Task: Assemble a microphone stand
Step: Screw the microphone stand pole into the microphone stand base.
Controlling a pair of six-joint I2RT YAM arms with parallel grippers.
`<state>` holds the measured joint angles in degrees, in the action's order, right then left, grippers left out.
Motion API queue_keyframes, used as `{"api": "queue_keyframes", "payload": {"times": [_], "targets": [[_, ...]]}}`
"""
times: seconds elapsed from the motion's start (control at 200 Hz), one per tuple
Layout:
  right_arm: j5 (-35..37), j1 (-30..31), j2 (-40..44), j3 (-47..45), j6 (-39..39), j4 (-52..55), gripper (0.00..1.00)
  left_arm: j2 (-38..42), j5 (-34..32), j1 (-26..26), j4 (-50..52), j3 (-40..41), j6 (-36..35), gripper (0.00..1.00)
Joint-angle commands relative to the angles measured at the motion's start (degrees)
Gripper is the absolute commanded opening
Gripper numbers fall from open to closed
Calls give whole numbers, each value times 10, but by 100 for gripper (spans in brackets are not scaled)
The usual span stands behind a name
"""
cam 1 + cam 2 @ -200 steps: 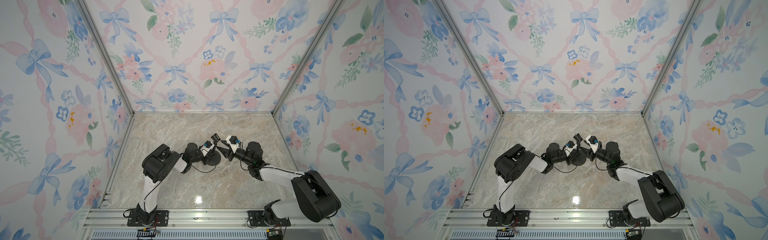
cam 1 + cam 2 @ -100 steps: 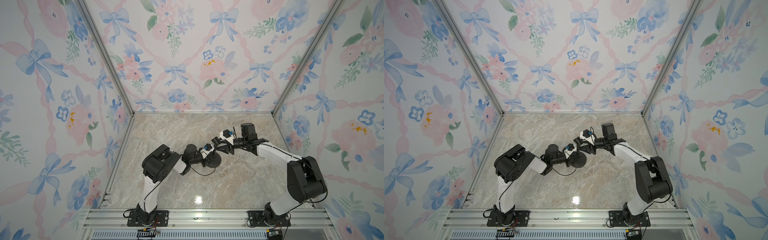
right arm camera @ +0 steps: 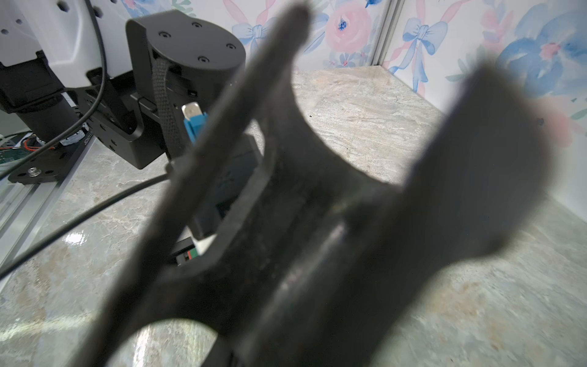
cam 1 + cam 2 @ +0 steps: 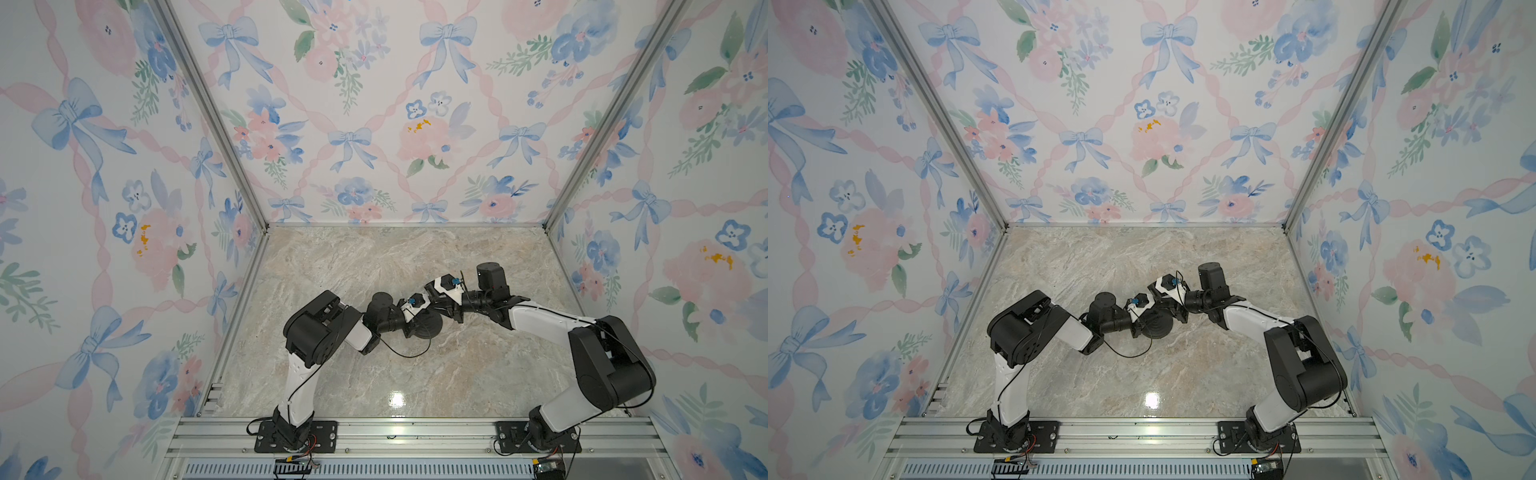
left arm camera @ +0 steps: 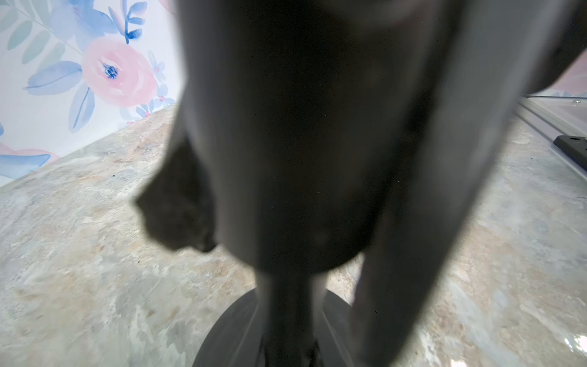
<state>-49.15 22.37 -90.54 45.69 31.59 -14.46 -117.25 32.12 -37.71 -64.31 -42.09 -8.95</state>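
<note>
Near the middle of the marble-patterned tabletop point(image 4: 332, 270), a touch toward three o'clock, the round black domed disc base point(image 4: 432, 329) point(image 4: 1162, 328) lies flat on the surface in both top views. My left wrist view shows the thin black rod point(image 5: 286, 298) rising from the base point(image 5: 228, 333), though blur hides whether it is fully seated. Its C-shaped black clip point(image 3: 305, 159) fills my right wrist view, close and out of focus. My left pincer point(image 4: 415, 322) lies low at the base's nine o'clock edge, jaws slightly open around the thin rod. My right pincer point(image 4: 431, 308) reaches in from two o'clock above the disc, its fingers point(image 3: 203, 197) flanking the clip closely; whether they actually press on it I cannot tell. My black-and-white left arm point(image 4: 316, 332) comes in from seven o'clock, my right arm point(image 4: 540, 322) from four. Floral wallpapered walls point(image 4: 374, 124) rise at nine, twelve and three o'clock, and a silver aluminium rail point(image 4: 415, 434) carries both arm mounts at six.
</note>
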Motion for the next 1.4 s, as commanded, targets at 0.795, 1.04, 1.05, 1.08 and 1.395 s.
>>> {"api": "queue_keyframes", "payload": {"times": [0.795, 1.04, 1.05, 1.08, 1.395], "targets": [[438, 154, 4, -224, -341, -437, 0, -1, -25, -4, -214, 67, 154, 39], [458, 177, -12, -226, -348, -442, 0, -11, -40, -19, -217, 64, 141, 23], [457, 178, -12, -226, -349, -442, 0, -11, -40, -19, -218, 65, 141, 22], [455, 177, -11, -225, -346, -439, 0, -12, -43, -19, -219, 64, 142, 18], [372, 149, 76, -220, -291, -354, 30, -16, -50, -25, -224, 75, 118, 7]]}}
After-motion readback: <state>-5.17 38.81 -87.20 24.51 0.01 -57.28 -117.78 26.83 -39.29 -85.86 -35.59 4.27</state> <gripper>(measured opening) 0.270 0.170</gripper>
